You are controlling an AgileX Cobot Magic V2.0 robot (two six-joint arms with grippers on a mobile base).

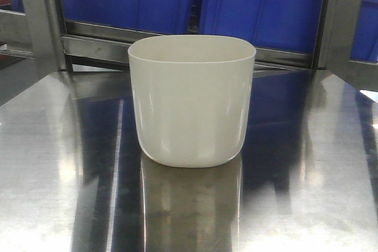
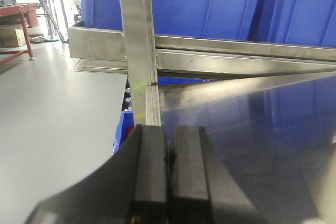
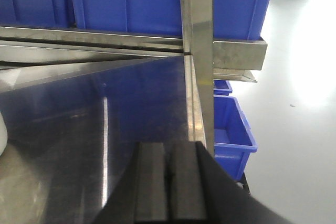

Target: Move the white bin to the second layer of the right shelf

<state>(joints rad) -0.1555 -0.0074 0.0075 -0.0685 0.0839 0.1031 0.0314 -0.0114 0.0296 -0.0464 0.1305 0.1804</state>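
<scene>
Both arms carry nothing: the left gripper (image 2: pixel 168 174) and right gripper (image 3: pixel 169 182) are fully closed. The white bin (image 1: pixel 192 101) stands upright, central on the steel tabletop (image 1: pixel 307 169). Its smooth, tapering walls look slippery. It is probably light and stiff, so clasp opposite sides near the rim.

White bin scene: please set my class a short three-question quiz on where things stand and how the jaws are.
1. True or false: the white bin lies tipped on its side on the steel tabletop.
2. What stands on the rack behind the bin? A red boxes; B blue crates; C green bottles.
3. Fill in: the jaws of the left gripper and right gripper are both ____.
Key: 1 false, it stands upright; 2 B; 3 shut.
</scene>
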